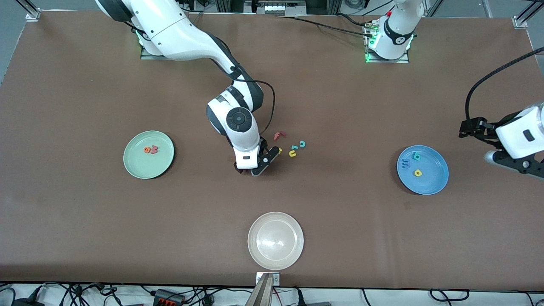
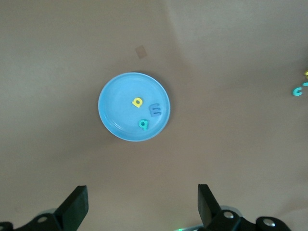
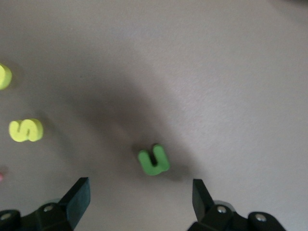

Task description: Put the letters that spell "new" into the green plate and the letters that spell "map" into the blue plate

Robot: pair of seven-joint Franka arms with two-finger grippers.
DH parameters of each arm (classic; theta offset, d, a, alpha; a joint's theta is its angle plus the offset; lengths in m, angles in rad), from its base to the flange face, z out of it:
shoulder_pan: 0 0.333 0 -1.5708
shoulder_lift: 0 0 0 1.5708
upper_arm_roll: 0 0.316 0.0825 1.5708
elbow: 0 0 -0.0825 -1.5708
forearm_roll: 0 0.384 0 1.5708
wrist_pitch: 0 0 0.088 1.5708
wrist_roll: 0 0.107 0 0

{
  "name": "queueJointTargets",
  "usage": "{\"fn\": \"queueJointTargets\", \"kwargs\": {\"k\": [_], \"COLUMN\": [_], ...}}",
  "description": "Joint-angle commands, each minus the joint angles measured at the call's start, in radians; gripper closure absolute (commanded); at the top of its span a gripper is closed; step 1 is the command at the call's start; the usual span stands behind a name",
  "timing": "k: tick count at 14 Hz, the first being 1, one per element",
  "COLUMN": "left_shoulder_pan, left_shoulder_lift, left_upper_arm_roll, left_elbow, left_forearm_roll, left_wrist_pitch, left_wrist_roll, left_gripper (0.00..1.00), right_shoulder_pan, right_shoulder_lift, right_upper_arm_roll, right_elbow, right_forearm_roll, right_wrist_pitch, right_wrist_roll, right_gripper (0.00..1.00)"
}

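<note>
The green "n" (image 3: 154,160) lies on the brown table just ahead of my right gripper (image 3: 139,198), which hangs low over it, open and holding nothing. In the front view this gripper (image 1: 251,170) hides the "n". The green plate (image 1: 144,168) holds the orange "e" (image 1: 147,149) and the red-pink "w" (image 1: 154,149). The blue plate (image 1: 437,178) holds the blue "m" (image 1: 405,163), teal "a" (image 1: 416,156) and yellow "p" (image 1: 417,172). My left gripper (image 2: 143,207) is moving, open, high up beside the blue plate (image 2: 115,115).
Loose letters lie beside the right gripper toward the left arm's end: a red "f" (image 1: 279,135), a teal "c" (image 1: 302,144), a yellow "u" (image 1: 292,154) and a yellow "s" (image 3: 26,130). A cream-white plate (image 1: 293,255) sits nearest the front camera.
</note>
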Motion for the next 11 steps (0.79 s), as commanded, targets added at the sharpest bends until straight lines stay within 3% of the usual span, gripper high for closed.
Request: {"fn": "queueJointTargets", "kwargs": {"k": [1, 2, 5, 9, 11], "left_shoulder_pan": [-0.173, -0.226, -0.384, -0.414, -0.412], "left_shoulder_lift": [-0.16, -0.205, -0.343, -0.394, -0.417], "left_upper_arm_roll": [0.298, 0.382, 0.532, 0.552, 0.552], "left_elbow": [-0.132, -0.209, -0.42, -0.493, -0.519], "left_forearm_roll": [-0.195, -0.24, -0.26, -0.25, -0.246], "left_wrist_pitch": [0.057, 0.119, 0.323, 0.406, 0.411], "left_wrist_roll": [-0.037, -0.054, -0.155, -0.189, -0.164], "left_gripper": [0.0, 0.0, 0.0, 0.0, 0.0], "right_shoulder_pan": [-0.008, -0.005, 0.002, 0.004, 0.002], "right_shoulder_lift": [0.074, 0.086, 0.116, 0.123, 0.122], "right_upper_arm_roll": [-0.002, 0.0, 0.0, 0.0, 0.0], "right_elbow": [0.098, 0.113, 0.142, 0.142, 0.141], "right_forearm_roll": [-0.013, -0.012, -0.012, -0.013, -0.015], "right_wrist_pitch": [0.0, 0.002, 0.025, 0.029, 0.023], "right_wrist_roll": [-0.101, -0.101, -0.153, -0.168, -0.175], "right_gripper": [0.05, 0.05, 0.08, 0.28, 0.28]}}
